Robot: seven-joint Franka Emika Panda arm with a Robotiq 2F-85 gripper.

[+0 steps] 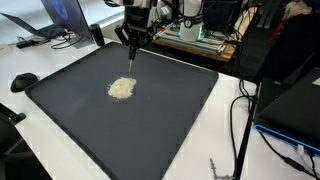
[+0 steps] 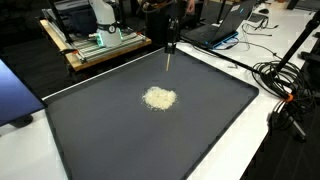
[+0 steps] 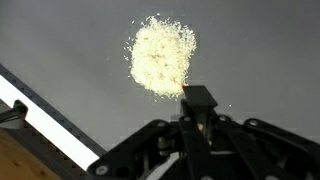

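The gripper (image 2: 171, 44) is clamped on a thin stick (image 2: 169, 60) — judged light and stiff, held at its top; the pile (image 2: 159, 98) is judged loose — easily scattered.

The gripper (image 3: 197, 110) is black all over and looks a bit shiny. Thin black bars spread out from its middle to both sides, like bent legs, with gaps between them. In an exterior view the arm (image 1: 141, 6) above it looks white with black parts.

The hand (image 1: 131, 42) grips a thin stick (image 1: 132, 58) above the dark mat (image 1: 170, 115), near a pale grain pile (image 1: 122, 88).
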